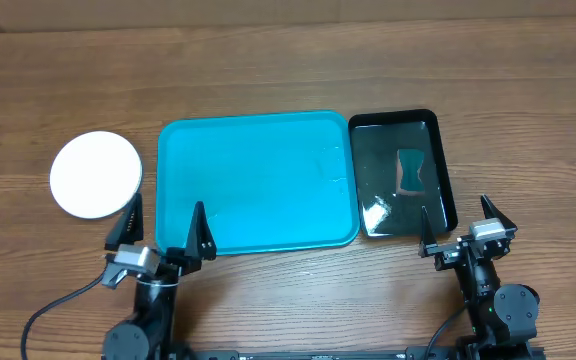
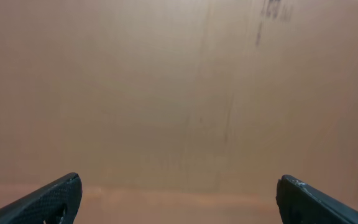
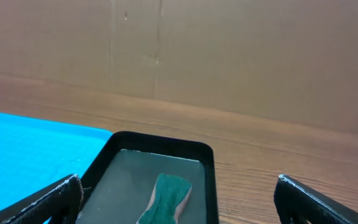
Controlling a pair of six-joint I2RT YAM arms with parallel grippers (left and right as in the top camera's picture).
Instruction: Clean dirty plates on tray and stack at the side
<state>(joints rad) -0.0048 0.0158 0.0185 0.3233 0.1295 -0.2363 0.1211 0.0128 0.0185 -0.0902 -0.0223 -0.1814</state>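
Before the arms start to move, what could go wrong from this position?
1. The open left gripper sits between the white plate and the near left corner of the turquoise tray. A careless descent might knock the plate or catch the tray's rim.
2. The black tray looks wet inside, with a green sponge in it. The open right gripper is near its front rim, so a bump might spill it.
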